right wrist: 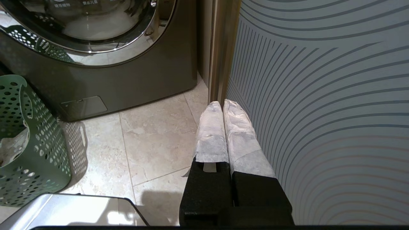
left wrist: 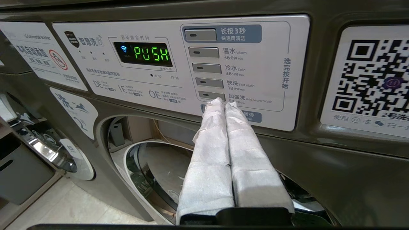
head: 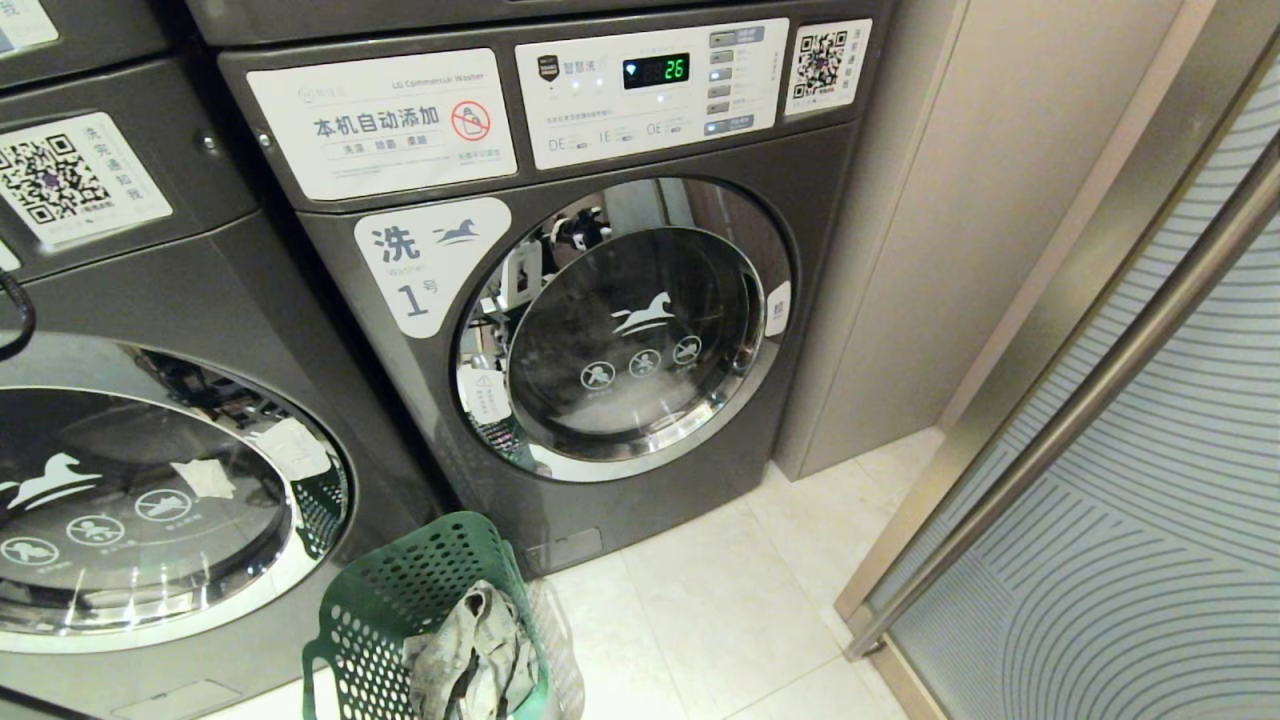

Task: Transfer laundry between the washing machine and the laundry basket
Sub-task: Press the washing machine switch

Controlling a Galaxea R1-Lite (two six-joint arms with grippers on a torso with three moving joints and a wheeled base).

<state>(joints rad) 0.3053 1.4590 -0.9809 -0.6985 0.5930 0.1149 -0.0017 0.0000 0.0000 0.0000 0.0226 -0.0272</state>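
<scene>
Early stage, I judge: laundry [head: 475,650] sits in the laundry basket [head: 375,620] on the floor below the washing machine [left wrist: 319,172] w/ door shut; left end effector [left wrist: 223,103], pressed together & empty, at its button panel; right end effector [right wrist: 222,105] closed, idle.

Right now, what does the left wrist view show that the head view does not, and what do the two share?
Only the left wrist view: the left pincer, shut, tips against the lower buttons of the control panel, whose display reads PUSH, and the label marked 2.

Only the head view: the laundry basket on the floor with the laundry in it, and the neighbouring machine marked 1, its display showing 26.

Both: the washing machine with its chrome-rimmed glass door.
</scene>
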